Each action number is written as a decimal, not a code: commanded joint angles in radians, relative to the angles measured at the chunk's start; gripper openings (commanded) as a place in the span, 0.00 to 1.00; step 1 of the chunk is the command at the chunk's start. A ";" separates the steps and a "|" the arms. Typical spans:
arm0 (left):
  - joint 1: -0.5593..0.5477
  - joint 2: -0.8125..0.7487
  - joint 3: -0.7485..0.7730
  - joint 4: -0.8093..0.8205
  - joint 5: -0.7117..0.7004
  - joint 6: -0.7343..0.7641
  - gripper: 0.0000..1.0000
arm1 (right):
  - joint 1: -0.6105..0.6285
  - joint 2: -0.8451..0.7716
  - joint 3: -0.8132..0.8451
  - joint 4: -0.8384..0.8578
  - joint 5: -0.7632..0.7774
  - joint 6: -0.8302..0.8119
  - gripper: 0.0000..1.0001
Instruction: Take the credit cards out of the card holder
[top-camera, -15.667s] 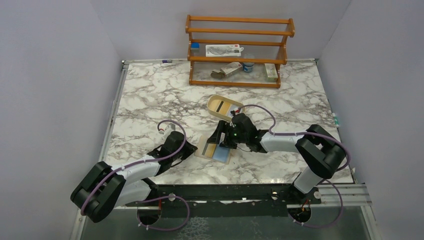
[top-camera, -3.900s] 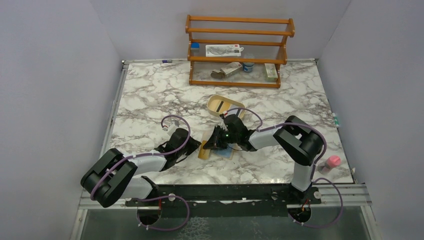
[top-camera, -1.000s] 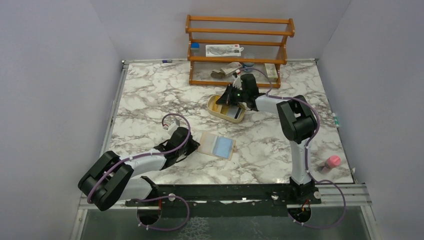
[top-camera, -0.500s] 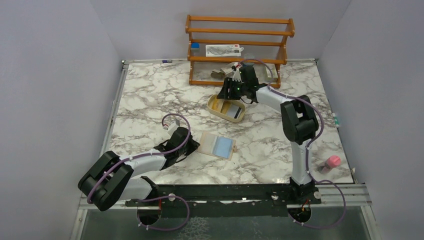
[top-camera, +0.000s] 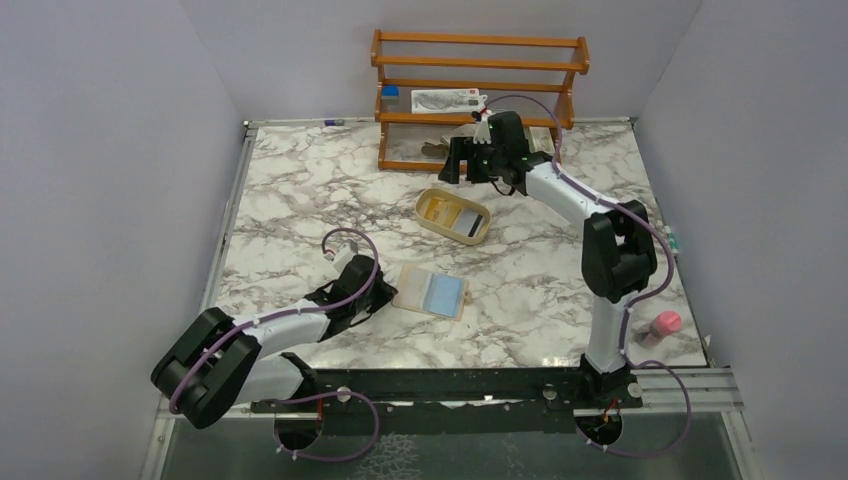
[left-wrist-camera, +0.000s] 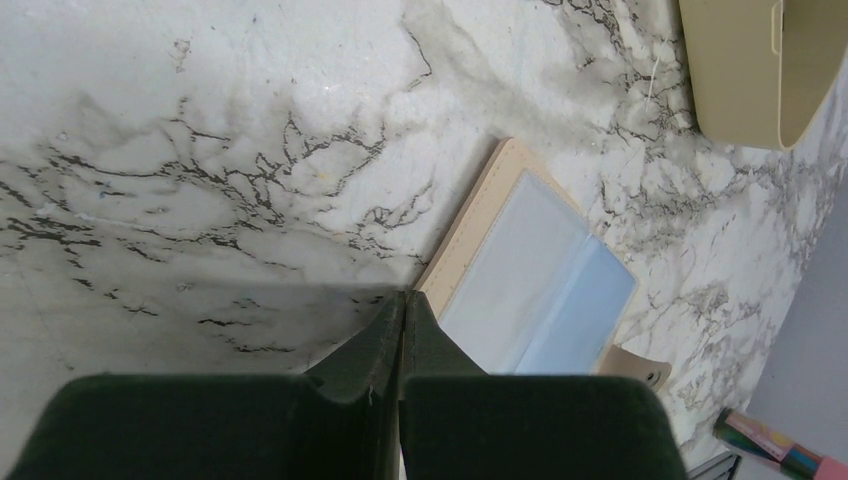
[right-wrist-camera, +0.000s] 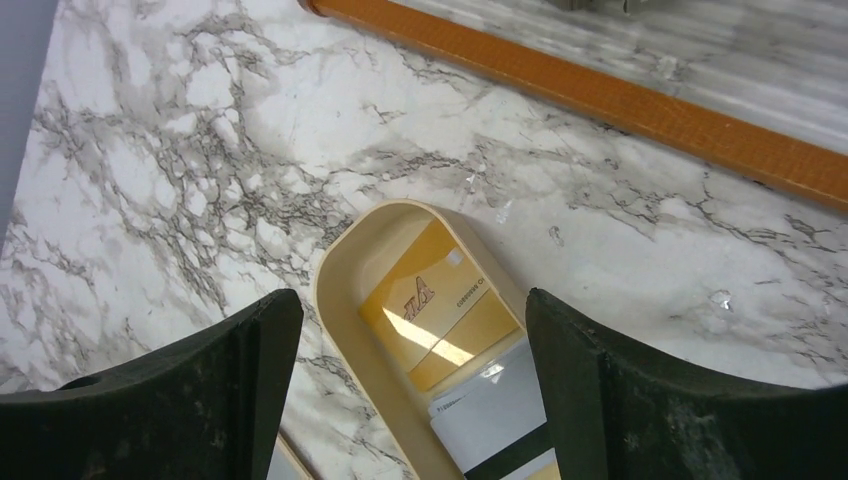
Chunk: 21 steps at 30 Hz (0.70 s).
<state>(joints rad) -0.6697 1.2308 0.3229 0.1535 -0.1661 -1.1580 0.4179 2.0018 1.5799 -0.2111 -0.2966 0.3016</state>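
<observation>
The tan card holder (top-camera: 430, 292) lies open and flat on the marble, its light blue inner panel (left-wrist-camera: 530, 285) up. My left gripper (top-camera: 386, 296) is shut, its tips (left-wrist-camera: 402, 297) against the holder's left edge. Both credit cards lie in the oval tan tray (top-camera: 421, 212): the yellow-orange card (right-wrist-camera: 432, 300) and, partly over it, the whitish-grey card with a dark band (right-wrist-camera: 495, 410). My right gripper (right-wrist-camera: 410, 300) hangs open above the tray, nothing between its fingers (right-wrist-camera: 210, 385). In the top view the right gripper (top-camera: 465, 163) sits between the tray and the wooden rack.
A wooden rack (top-camera: 478, 100) with packets and small containers stands at the back, close behind my right gripper. A pink object (top-camera: 664, 323) sits near the front right edge. Walls close in the table on the left, right and back.
My right gripper has opened, left the yellow-orange card in the tray, and risen back toward the rack. The left arm and the card holder have not moved.
</observation>
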 joint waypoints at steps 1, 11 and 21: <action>0.002 -0.030 -0.028 -0.120 -0.025 0.027 0.00 | 0.001 -0.092 -0.020 0.006 0.055 -0.026 0.88; 0.001 -0.083 -0.024 -0.145 -0.043 0.038 0.00 | 0.005 -0.378 -0.258 0.099 0.021 0.064 0.88; 0.001 -0.037 0.008 -0.127 -0.033 0.046 0.00 | 0.292 -0.386 -0.600 0.316 -0.071 0.288 0.90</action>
<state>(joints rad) -0.6697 1.1713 0.3153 0.0765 -0.1745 -1.1393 0.6601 1.5620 1.0821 -0.0219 -0.2947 0.4564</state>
